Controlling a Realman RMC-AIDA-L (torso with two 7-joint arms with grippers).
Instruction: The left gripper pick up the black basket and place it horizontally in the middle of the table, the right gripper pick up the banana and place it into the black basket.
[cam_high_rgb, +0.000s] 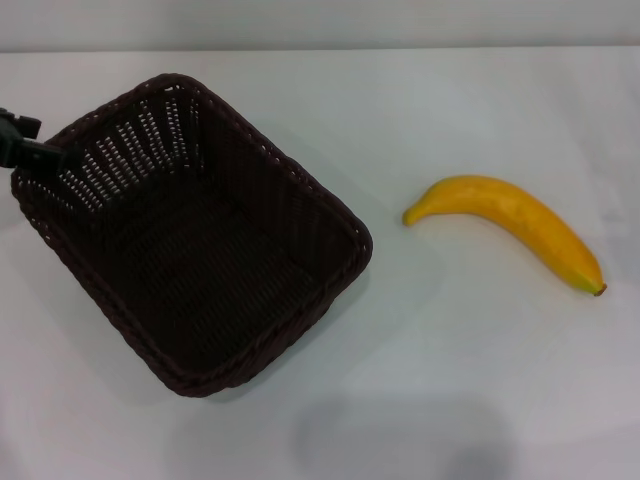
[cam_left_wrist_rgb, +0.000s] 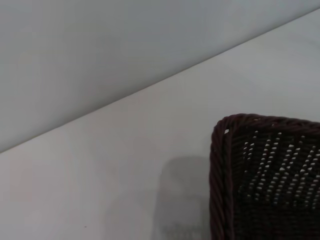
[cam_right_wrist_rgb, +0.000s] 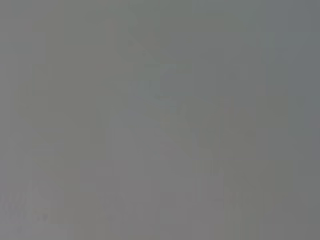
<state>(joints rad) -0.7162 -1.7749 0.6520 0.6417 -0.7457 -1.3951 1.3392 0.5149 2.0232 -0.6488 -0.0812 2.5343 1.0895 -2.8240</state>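
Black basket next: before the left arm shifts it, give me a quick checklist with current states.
1. Left gripper at the black basket far-left rim: ok.
2. Grip closed on the rim: cannot tell, fingers hidden.
3. Basket lying horizontally mid-table: not ok, it sits skewed on the left side of the table.
4. Basket interior free for the banana: ok, nothing inside.
5. Banana apart from the basket, on the table to its right: ok.
6. Right gripper position: cannot tell, it shows in no view.
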